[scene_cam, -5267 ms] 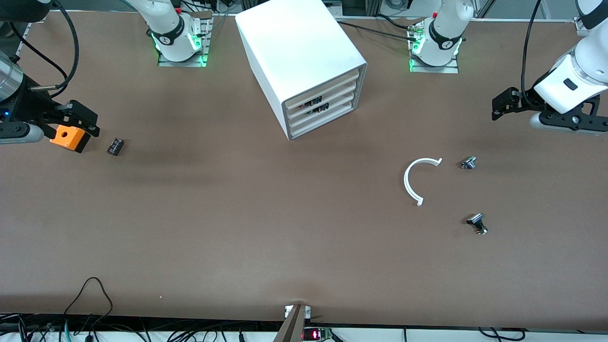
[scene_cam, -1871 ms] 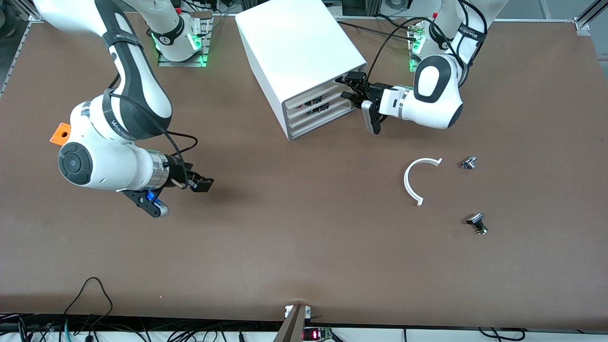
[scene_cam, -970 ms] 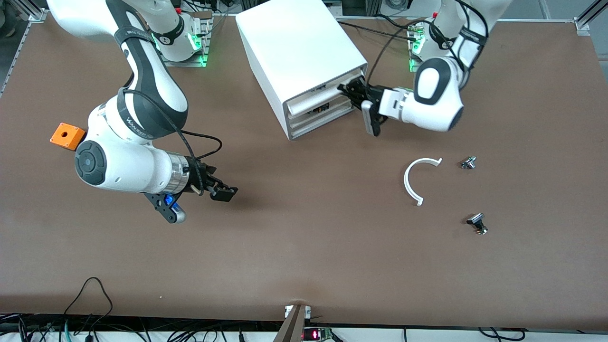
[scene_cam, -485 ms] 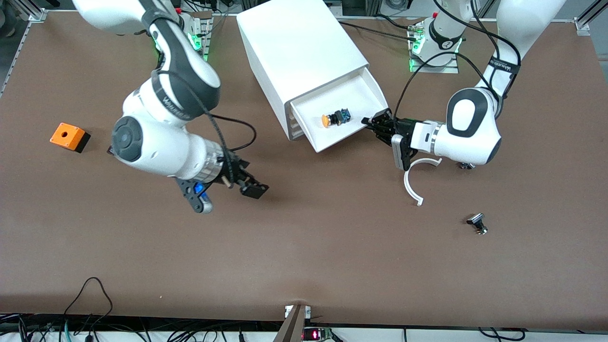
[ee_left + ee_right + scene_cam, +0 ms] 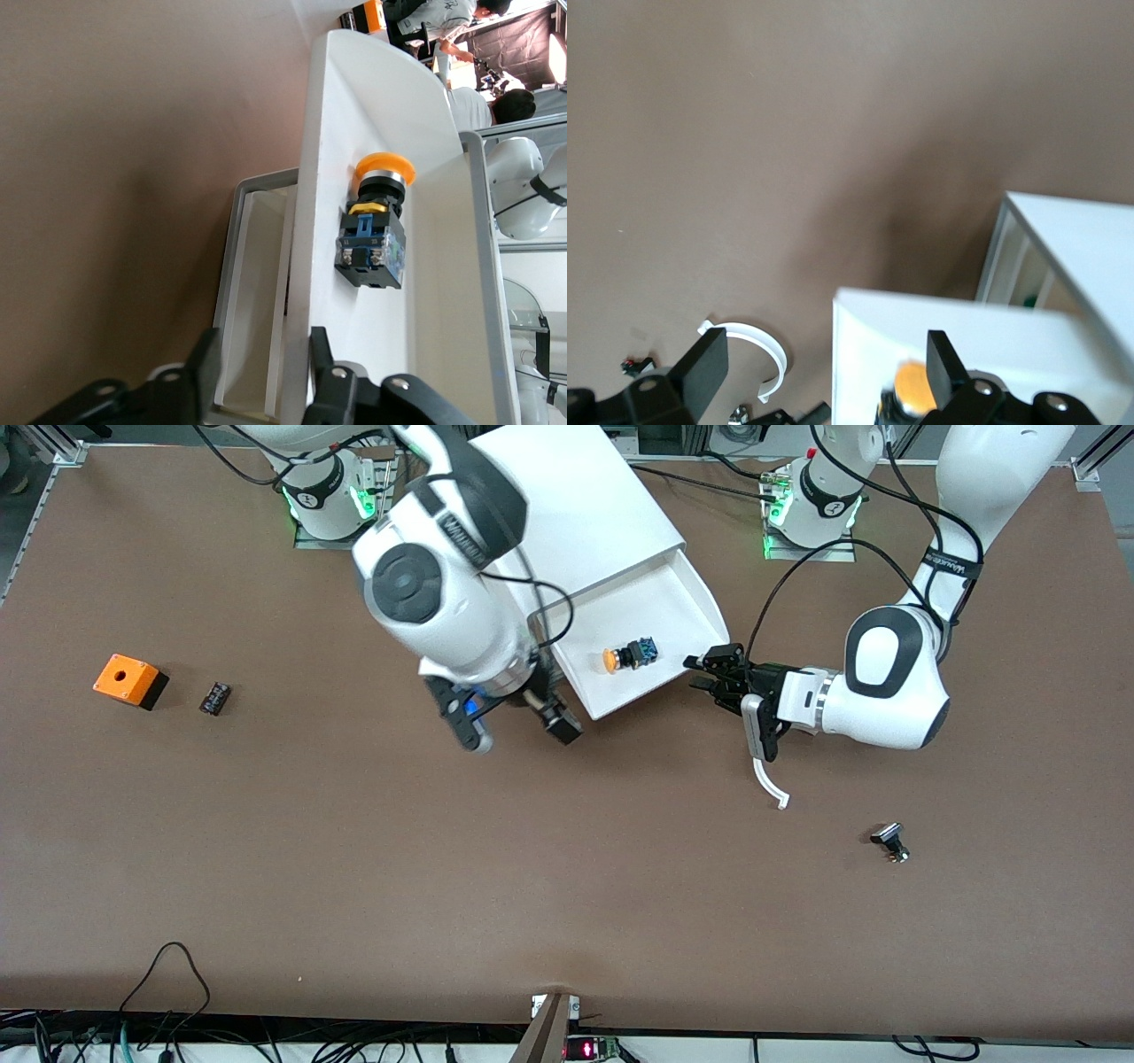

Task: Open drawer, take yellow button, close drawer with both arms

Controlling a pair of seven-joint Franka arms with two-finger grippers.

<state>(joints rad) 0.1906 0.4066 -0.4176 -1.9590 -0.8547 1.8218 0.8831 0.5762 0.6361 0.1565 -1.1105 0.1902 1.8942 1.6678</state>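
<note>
Right end effector (image 5: 556, 720), open wide near our drawer (image 5: 656, 607), may knock the button (image 5: 627, 655) aside; left end effector (image 5: 711, 673) stands open off the front.

You have a white pulled-out tray drawer (image 5: 660, 593) holding the small push button (image 5: 626, 656) with its orange-yellow round cap and black-blue body. The tabletop (image 5: 354, 850) is plain matte brown; an orange cube (image 5: 129, 680) sits on a black base.

A big brown bench (image 5: 567, 886) fills the room. Black cables (image 5: 168, 992) are seen along its near edge. Green lights (image 5: 363, 505) glow at its top edge. Soft shadows are cast on it.
</note>
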